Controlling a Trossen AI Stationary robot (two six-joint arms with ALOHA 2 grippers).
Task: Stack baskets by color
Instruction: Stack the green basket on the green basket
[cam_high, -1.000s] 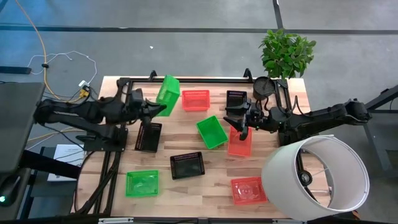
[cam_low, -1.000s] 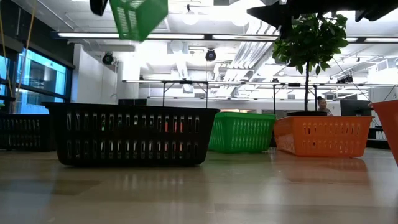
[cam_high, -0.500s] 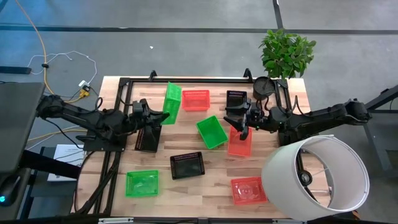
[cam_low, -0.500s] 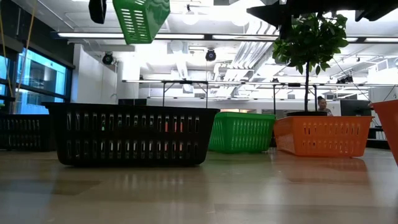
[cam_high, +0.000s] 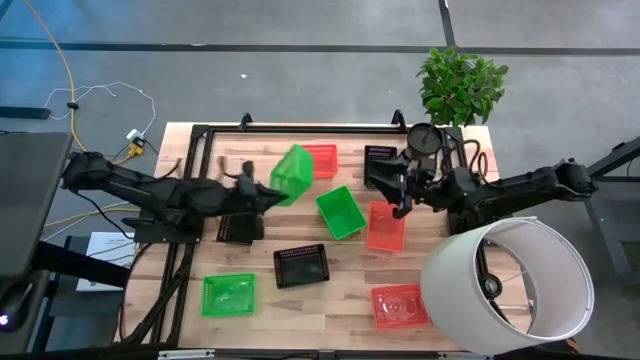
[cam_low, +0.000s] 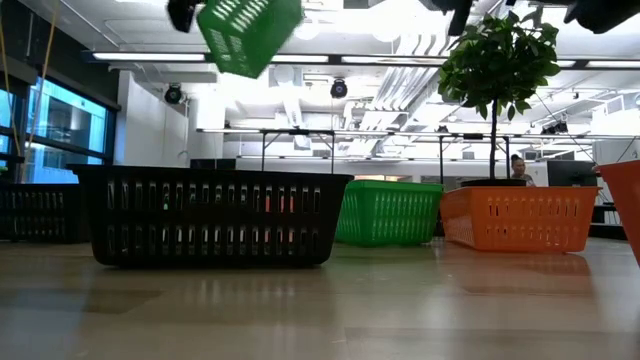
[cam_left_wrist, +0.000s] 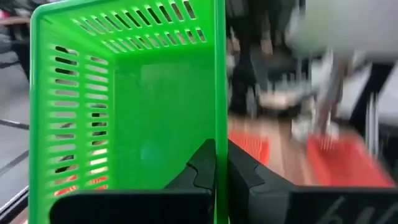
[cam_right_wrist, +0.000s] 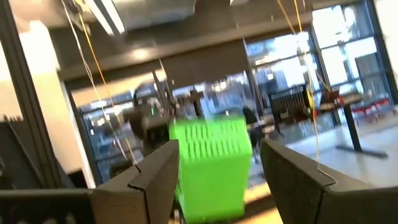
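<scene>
From above, my left hand (cam_high: 268, 190) is clamped on the wall of a green basket (cam_high: 293, 172) and carries it in the air over the back half of the desk (cam_high: 340, 300), just beside a red basket (cam_high: 322, 157) and near the green basket standing at an angle mid-desk (cam_high: 340, 212). My right hand (cam_high: 400, 195) hovers above the orange-red basket (cam_high: 385, 228) with its fingers spread and nothing between them. My worry here is the pinch on a single thin mesh wall: the carried basket hangs tilted, and a quick swing could twist it loose onto the red one or knock the middle green basket askew. From desk level, the carried basket (cam_low: 250, 32) hangs high and clearly tipped, above the black basket in front (cam_low: 210, 220), with a green one (cam_low: 388, 212) and an orange one (cam_low: 518, 218) resting behind; if I lower it at that tilt a corner could catch a rim instead of nesting. Through the left wrist camera, the two fingers (cam_left_wrist: 202, 168) are pressed together on the basket's rim (cam_left_wrist: 219, 74), which looks secure for now, but the grip sits at one edge, so the load can pivot. Through the right wrist camera, the fingers (cam_right_wrist: 155, 177) stand wide apart and the green basket (cam_right_wrist: 210, 165) shows beyond them, so the arms may crowd each other if both close on the middle.
</scene>
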